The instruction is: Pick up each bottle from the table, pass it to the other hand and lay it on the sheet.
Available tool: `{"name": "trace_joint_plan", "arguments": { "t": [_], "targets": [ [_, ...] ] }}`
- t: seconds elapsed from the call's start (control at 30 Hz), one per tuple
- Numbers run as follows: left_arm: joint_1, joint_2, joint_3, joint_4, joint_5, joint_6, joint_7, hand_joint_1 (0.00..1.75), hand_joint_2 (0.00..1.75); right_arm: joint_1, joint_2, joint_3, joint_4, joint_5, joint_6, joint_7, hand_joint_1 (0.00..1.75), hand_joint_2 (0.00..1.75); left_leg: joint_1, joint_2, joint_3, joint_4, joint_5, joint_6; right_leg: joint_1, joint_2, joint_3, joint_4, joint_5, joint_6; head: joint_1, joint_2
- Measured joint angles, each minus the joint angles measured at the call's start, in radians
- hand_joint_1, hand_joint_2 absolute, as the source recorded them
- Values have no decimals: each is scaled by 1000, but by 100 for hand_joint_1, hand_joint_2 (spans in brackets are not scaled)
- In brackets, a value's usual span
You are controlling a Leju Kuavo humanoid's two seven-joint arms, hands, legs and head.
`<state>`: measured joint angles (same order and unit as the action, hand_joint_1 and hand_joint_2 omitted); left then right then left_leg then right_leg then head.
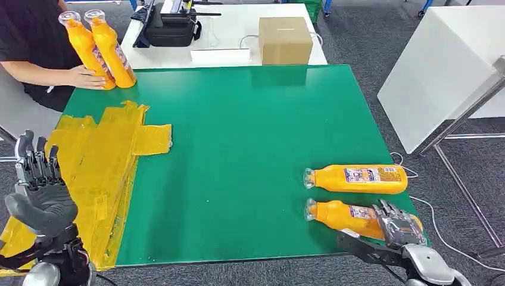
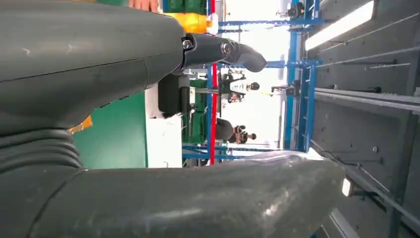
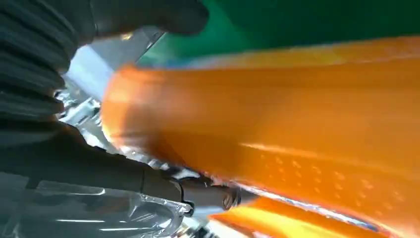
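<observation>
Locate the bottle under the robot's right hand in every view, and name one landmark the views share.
Head view: the near bottle lies on its side at the green mat's near right corner, under the right hand.
Left wrist view: not in it.
Right wrist view: its orange body spans the picture, blurred, against the hand.
Shared landmark: the green mat, also at and.

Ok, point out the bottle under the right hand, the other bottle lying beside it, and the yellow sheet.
near bottle (image 1: 342, 215), head view, on its orange body left of the right hand (image 1: 398, 225).
far bottle (image 1: 357, 179), head view, on its label.
yellow sheet (image 1: 98, 161), head view, on a bare part.
</observation>
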<state>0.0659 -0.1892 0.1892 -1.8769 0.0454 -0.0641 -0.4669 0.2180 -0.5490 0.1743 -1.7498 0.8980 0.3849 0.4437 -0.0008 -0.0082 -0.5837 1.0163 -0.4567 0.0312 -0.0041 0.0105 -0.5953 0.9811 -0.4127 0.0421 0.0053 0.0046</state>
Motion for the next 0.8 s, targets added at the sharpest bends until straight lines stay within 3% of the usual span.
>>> {"name": "trace_joint_plan", "arguments": {
  "t": [0.53, 0.6, 0.8],
  "targets": [
    [-5, 16, -10, 7, 8, 7, 2, 0, 0, 2, -23, 5, 24, -18, -6, 6, 175, 175, 0, 0, 3, 0, 0, 0, 0, 0, 3, 0, 0, 0, 0, 0],
    [-5, 17, -9, 7, 11, 10, 2, 0, 0, -3, -16, 0, 29, -52, -41, -24, 175, 175, 0, 0, 2, 0, 0, 0, 0, 0, 3, 0, 0, 0, 0, 0],
    [34, 14, -7, 6, 30, -4, 2, 0, 0, -5, 93, -37, -23, -311, -249, -274, 175, 175, 1, 3, 2, 0, 0, 0, 1, 1, 2, 1, 0, 0, 0, 0]
  ]
}}
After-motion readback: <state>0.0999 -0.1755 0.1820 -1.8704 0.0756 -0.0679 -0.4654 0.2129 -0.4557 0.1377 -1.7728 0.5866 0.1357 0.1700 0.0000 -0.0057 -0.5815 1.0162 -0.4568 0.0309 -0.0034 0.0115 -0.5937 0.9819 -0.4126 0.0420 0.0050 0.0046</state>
